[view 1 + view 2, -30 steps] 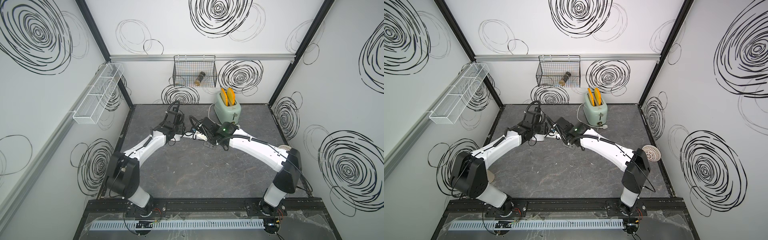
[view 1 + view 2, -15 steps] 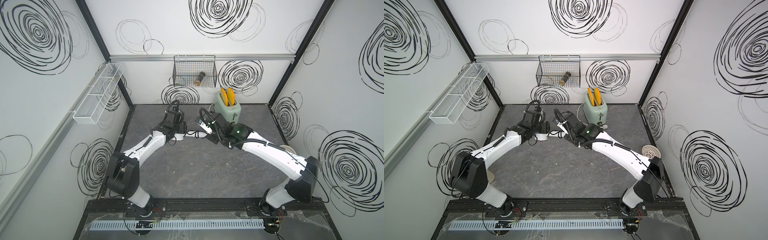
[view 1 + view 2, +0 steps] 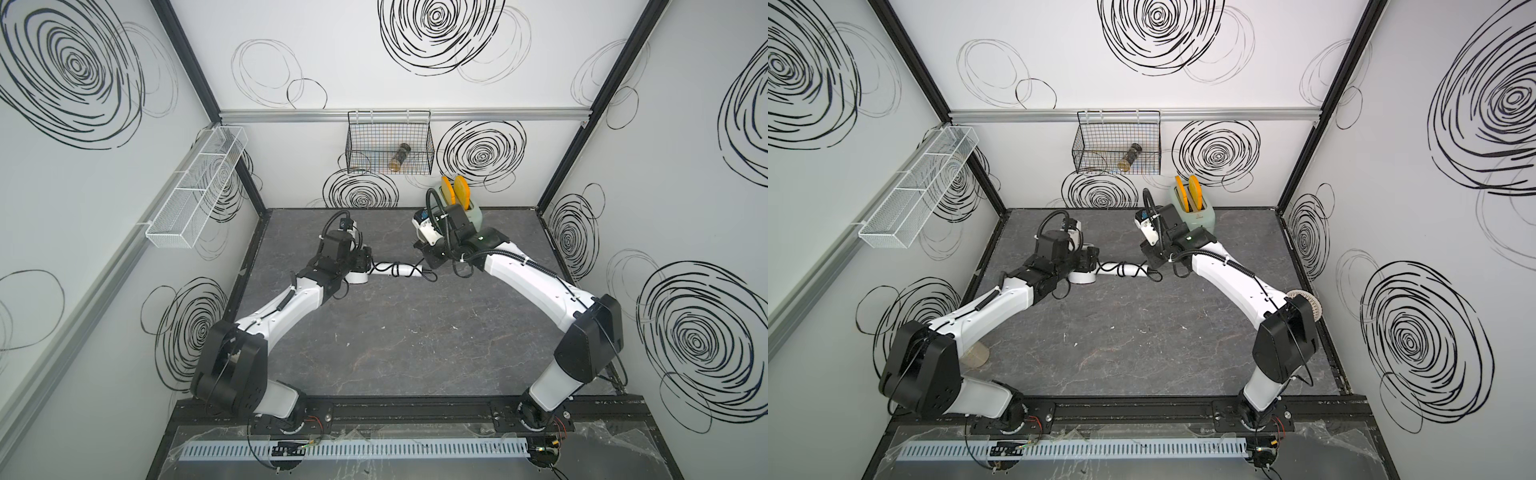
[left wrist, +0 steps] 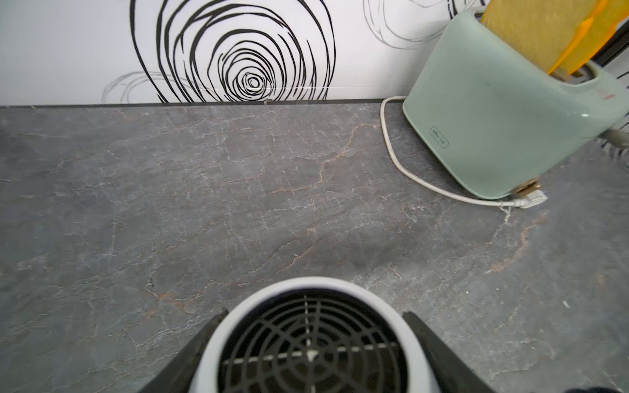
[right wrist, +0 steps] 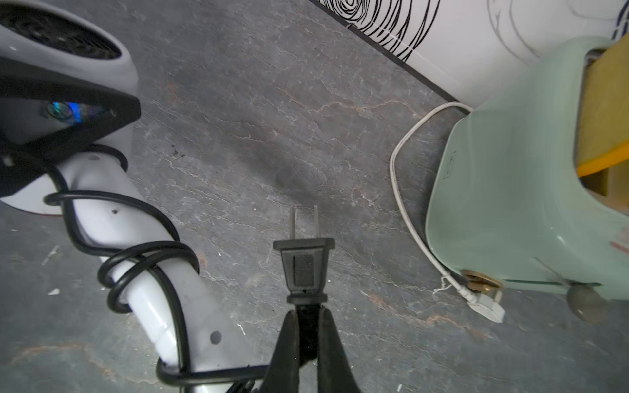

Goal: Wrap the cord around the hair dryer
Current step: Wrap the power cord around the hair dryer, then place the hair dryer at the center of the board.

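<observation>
Late wrapping step. Cord is wound several turns round the handle of the hair dryer, held mid-table toward the far side. Head is clamped by left gripper; plug is pinched by right gripper. Remaining slack looks short, so a last turn or tuck is called for. Toaster crowds the right; the near side is open.

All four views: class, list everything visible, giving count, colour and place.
small white plastic hair dryer: one, white, mid-table
thin black flexible cord: one, black, coiled around dryer handle
mint-green toaster: one, green, table's back edge
flat slices: two, orange-yellow, in toaster slots
wire basket: one, black, back wall
brownish bottle: one, brown, inside basket
mesh shelf: one, white, side wall
left pincer: one, black, shut on dryer head
right pincer: one, black, shut on cord beside plug
</observation>
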Robot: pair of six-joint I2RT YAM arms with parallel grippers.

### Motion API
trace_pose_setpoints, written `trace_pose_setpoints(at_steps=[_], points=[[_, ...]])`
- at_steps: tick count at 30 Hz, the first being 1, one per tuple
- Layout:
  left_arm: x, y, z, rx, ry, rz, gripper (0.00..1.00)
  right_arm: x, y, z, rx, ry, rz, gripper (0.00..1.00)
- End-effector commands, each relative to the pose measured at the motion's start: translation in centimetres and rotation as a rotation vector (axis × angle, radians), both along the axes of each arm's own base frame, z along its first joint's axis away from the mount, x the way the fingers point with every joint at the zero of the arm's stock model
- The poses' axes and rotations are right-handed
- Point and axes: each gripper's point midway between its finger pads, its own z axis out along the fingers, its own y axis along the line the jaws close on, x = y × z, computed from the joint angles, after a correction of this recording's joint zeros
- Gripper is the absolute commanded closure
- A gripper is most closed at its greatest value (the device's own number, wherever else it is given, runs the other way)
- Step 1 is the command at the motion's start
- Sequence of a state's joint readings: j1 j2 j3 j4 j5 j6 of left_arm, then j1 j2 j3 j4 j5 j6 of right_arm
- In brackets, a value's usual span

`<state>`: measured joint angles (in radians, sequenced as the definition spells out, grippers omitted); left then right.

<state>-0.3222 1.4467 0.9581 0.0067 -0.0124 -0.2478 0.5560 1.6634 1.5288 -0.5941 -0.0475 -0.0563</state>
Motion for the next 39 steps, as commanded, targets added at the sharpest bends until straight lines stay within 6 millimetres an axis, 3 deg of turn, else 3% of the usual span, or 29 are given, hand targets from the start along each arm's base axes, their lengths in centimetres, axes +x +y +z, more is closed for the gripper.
trace_pose_setpoints(at_steps=[1,6,11,16,23,33,39], points=[[-1.6,-1.6,1.3,-0.14,0.005,-0.154,1.0,2.9,-3.7,0.6,0.113,-0.002,-0.131,1.0],[-2.6,-4.2,2.5,-0.287,-0.009,-0.29,1.0,2.8,-3.4,-0.9,0.238,0.094,-0.096,1.0],[-3.7,-6.1,2.6,-0.33,0.01,-0.433,1.0,3.1,-2.5,-1.0,0.315,0.125,-0.054,1.0],[-3.6,-6.3,0.6,-0.269,0.066,-0.426,1.0,3.6,-2.0,-1.2,0.336,0.135,-0.041,1.0],[-3.4,-6.4,-3.9,-0.183,0.197,-0.405,1.0,2.8,-1.7,-4.5,0.341,0.236,-0.061,1.0],[-4.6,-9.6,-5.7,-0.134,0.264,-0.528,1.0,2.2,0.3,-6.5,0.356,0.332,-0.033,1.0],[-5.6,-10.6,-5.4,-0.134,0.258,-0.593,1.0,2.7,0.6,-9.0,0.359,0.392,-0.048,1.0]])
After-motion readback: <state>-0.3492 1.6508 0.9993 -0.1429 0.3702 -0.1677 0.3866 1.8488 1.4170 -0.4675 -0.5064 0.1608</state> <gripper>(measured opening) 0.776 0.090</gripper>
